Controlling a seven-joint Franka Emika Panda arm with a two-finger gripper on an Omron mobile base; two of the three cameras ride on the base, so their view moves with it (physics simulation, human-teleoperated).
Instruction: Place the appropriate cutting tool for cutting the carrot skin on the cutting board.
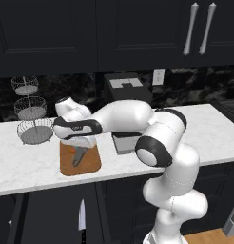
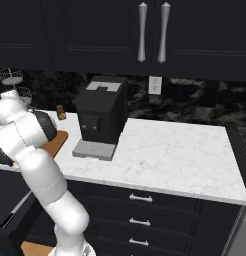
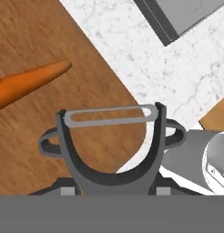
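Holding the peeler (image 3: 111, 145) tight, the gripper (image 3: 111, 189) hides its handle — carrot (image 3: 29, 82), cut off at 9 o'clock, lies on the cutting board (image 3: 36, 36).

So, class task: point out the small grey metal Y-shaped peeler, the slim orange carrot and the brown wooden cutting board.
Grey metal Y-shaped peeler (image 3: 110, 114): hand view, on its blade bar.
Slim orange carrot (image 3: 29, 83): hand view, mid-body.
Brown wooden cutting board (image 1: 90, 164): left base view, bare right part.

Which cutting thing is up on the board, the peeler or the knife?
The grey peeler, over the board beside the carrot. The black-handled knife is down below the counter.
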